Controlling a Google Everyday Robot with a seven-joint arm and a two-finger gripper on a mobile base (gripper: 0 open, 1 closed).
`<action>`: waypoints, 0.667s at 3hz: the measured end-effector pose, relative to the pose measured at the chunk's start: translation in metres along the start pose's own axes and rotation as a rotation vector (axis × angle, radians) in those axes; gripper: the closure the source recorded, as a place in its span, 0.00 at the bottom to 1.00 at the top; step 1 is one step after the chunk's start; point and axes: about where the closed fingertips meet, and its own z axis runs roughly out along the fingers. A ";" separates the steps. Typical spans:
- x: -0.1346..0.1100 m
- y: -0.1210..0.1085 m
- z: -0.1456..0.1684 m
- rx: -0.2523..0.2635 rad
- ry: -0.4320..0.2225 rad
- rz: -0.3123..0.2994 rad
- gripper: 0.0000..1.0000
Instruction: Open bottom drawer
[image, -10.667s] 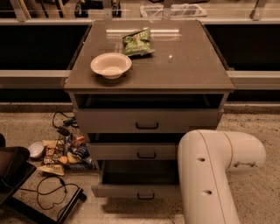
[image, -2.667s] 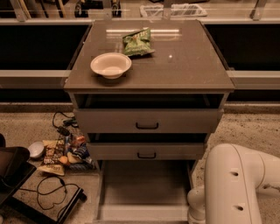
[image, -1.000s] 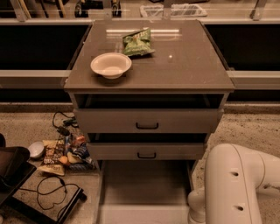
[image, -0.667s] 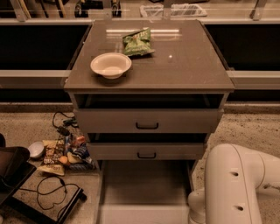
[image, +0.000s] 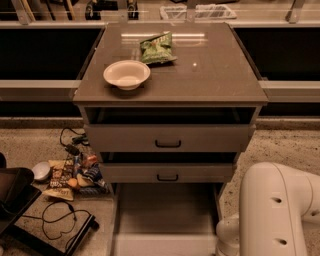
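The bottom drawer (image: 165, 212) of the grey cabinet stands pulled far out toward me, with its plain grey inside showing. Its front lies at the lower edge of the view and its handle is hidden. The middle drawer (image: 167, 173) and the top drawer (image: 167, 138) sit slightly out, each with a small black bar handle. My gripper is out of view, below the lower right edge. Only the white arm (image: 275, 210) shows, to the right of the open drawer.
A white bowl (image: 126, 74) and a green snack bag (image: 156, 48) lie on the cabinet top (image: 215, 70). Snack packets and cables (image: 70, 175) lie on the floor at the left, next to a black device (image: 12, 192). Dark shelving runs behind.
Since the oldest frame the bottom drawer has come much further out and the arm has moved to the right. Nothing but the arm has moved in the last second.
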 end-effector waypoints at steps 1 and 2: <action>-0.003 0.023 -0.035 0.001 -0.023 -0.103 0.00; 0.003 0.054 -0.091 0.032 -0.033 -0.198 0.00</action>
